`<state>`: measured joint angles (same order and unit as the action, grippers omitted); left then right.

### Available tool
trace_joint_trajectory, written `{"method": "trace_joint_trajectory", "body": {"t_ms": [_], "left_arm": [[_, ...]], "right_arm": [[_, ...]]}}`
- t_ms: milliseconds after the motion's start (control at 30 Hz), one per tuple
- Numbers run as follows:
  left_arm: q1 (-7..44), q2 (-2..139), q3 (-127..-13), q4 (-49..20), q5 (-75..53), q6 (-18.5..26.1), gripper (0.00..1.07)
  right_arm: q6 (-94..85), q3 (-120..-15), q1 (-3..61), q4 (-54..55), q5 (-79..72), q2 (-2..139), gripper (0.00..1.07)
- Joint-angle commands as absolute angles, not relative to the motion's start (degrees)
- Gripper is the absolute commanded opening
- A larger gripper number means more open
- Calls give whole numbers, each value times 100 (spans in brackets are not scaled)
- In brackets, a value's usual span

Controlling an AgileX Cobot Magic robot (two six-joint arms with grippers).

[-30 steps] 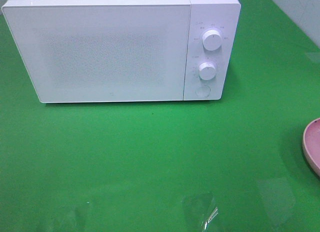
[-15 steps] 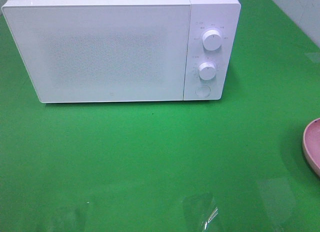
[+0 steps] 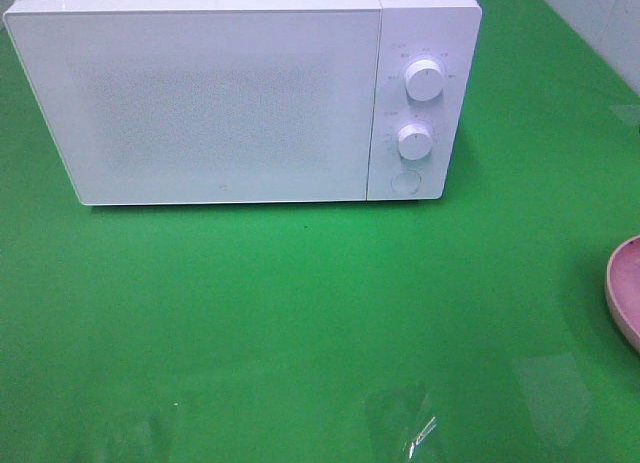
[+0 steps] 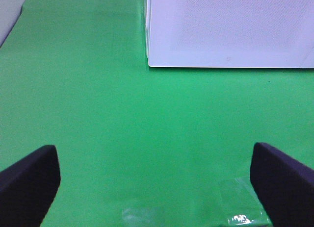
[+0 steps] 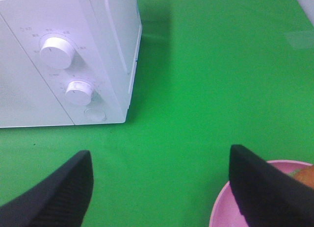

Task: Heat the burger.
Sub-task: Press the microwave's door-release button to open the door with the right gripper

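Green cloth covers the work surface.

Burger: only a golden-brown sliver with a trace of green shows, in the right wrist view. It lies at the frame edge, just behind one finger of the right gripper. That finger hides most of it and the frame cuts off the rest. Its long axis and facing cannot be told. It sits on the pink plate, whose rim is partly covered by the same finger. The high view shows only an edge segment of the plate.

Right gripper: fingers released and spread wide, with nothing between them but bare cloth.

Left gripper: fingers likewise released, wide apart and empty. Only their dark tips are in frame.

White microwave: stands ahead of both pairs of fingers, well apart from them, door shut. The lettering around its two knobs is too small to read.
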<state>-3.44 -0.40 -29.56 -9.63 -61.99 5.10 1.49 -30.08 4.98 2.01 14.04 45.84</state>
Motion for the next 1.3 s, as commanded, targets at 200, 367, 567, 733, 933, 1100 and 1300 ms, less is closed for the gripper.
{"method": "trace_joint_trajectory", "body": {"t_ms": [200,367,567,733,933,1100,1300], "left_arm": [[-327,-155,-2945,-991,-6136,476,98],[-327,-155,-2945,-991,-6136,476,98],[-327,-155,-2945,-991,-6136,476,98],[-327,-155,-2945,-991,-6136,476,98],[-327,-155,-2945,-991,-6136,476,98],[-327,-155,-2945,-991,-6136,476,98],[-327,-155,-2945,-991,-6136,476,98]], "right_arm": [[155,-3037,487,-138,138,5214,73],[155,-3037,487,-138,-647,5523,73],[0,-2991,487,-138,-1495,6033,73],[-195,-2595,487,-34,-2664,6452,73],[-699,-2217,659,693,-3570,6578,73],[-1478,-1914,1467,1828,-4412,6858,73],[-1965,-1839,2194,2630,-4996,7196,73]]}}
